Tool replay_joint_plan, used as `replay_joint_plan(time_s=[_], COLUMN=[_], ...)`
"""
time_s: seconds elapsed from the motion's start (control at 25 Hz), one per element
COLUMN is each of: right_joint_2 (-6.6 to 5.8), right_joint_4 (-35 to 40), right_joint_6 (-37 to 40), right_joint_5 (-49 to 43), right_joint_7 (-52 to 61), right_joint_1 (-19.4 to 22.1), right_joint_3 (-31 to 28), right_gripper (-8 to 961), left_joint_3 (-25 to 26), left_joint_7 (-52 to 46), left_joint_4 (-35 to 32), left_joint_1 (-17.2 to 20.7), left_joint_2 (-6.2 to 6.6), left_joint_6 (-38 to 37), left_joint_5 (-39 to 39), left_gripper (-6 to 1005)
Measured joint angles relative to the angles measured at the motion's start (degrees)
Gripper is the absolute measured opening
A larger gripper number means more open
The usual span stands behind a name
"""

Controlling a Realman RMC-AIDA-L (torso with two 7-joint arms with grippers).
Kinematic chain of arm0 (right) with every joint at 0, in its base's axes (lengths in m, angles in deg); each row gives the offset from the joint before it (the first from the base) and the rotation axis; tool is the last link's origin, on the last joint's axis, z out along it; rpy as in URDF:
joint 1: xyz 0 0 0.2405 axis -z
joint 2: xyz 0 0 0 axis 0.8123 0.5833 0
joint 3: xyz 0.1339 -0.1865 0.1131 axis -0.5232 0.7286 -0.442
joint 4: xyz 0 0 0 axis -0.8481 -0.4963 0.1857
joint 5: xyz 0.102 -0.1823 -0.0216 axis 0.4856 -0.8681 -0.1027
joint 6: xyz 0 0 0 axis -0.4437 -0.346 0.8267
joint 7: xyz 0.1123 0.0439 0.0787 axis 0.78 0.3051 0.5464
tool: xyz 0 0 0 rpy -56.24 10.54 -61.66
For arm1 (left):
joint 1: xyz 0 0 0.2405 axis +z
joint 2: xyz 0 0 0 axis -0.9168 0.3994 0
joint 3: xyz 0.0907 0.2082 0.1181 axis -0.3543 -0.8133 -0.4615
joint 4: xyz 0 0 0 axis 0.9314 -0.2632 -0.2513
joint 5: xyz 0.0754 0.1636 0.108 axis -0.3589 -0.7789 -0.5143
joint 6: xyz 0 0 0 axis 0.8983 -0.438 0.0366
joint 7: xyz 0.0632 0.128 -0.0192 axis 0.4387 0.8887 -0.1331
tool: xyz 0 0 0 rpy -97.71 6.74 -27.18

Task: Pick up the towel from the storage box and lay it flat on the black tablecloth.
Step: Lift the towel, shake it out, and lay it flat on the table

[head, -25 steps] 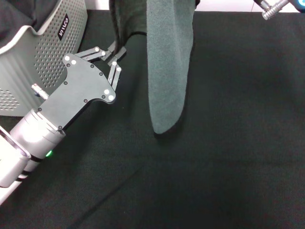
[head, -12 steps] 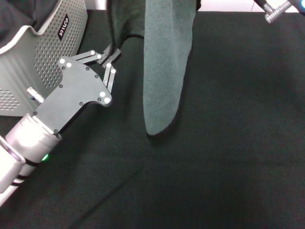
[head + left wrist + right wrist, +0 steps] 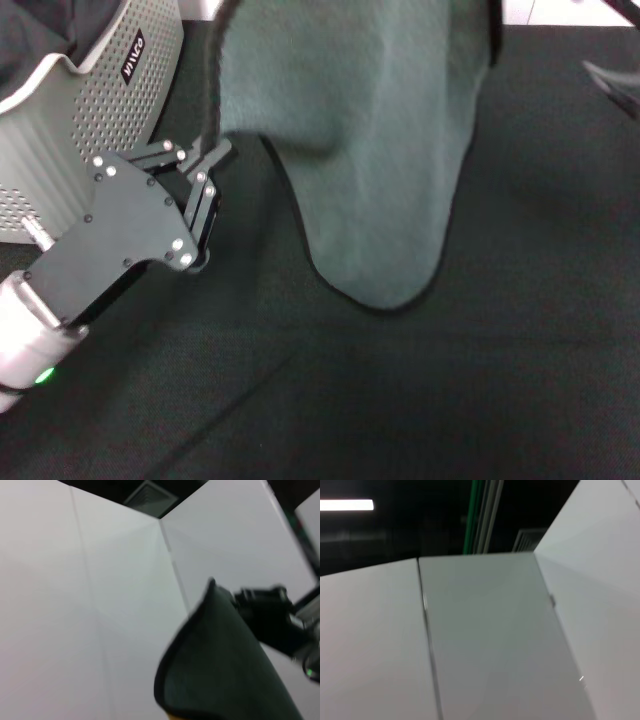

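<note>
- Towel (image 3: 370, 150) hangs in the air over the black tablecloth (image 3: 500, 380), grey-green side facing the head camera, its rounded lower corner dangling free and its top running out of view.
- Left pincer (image 3: 205, 160) sits by the towel's left edge, just beside the storage box (image 3: 90, 110); its fingers (image 3: 218, 152) are drawn close together at the dark stitched edging, apparently pinching it, though the contact is blurred.
- Right pincer (image 3: 612, 88) shows only as a dark blurred shape at the far right edge; it is pressed together.
- Storage box is light grey plastic with perforated dotted sides and a curved rim; the tablecloth is matte black with faint creases.
- Left wrist view alone shows a sliver of yellow-orange (image 3: 187, 715) under the towel's edging, plus white walls; the right wrist view shows only walls and ceiling.
</note>
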Motion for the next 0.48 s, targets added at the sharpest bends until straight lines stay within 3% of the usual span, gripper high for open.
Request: replay_joint_plan(time_s=[0.16,0.36,0.4,0.48], right_joint_2=[-2.55,-5.57,-6.62,-7.01], right_joint_4=[-0.09,-2.19,-3.68,-5.07], right_joint_6=[3.64,9.27,11.66,13.47], right_joint_5=[-2.98,-5.38,-5.45,-5.49], right_joint_7=[2.66,3.92,4.02,4.02], right_joint_1=[2.17,4.17,4.82,5.12], right_joint_3=[-0.01,-0.02,-0.20,-0.66], right_gripper=[4,4,4,4], left_joint_3=[-0.03,0.09,0.12,0.22], left_joint_7=[-12.19,-24.53,-26.70,-30.37], left_joint_4=[-8.47,-14.49,-15.64,-17.70], left_joint_1=[2.58,2.81,2.70,2.58], left_joint_2=[1.19,3.88,4.54,5.59], left_joint_6=[-0.63,-4.11,-5.60,-7.99], left_joint_5=[-4.39,-7.76,-8.31,-8.94], left_gripper=[33,31,30,30])
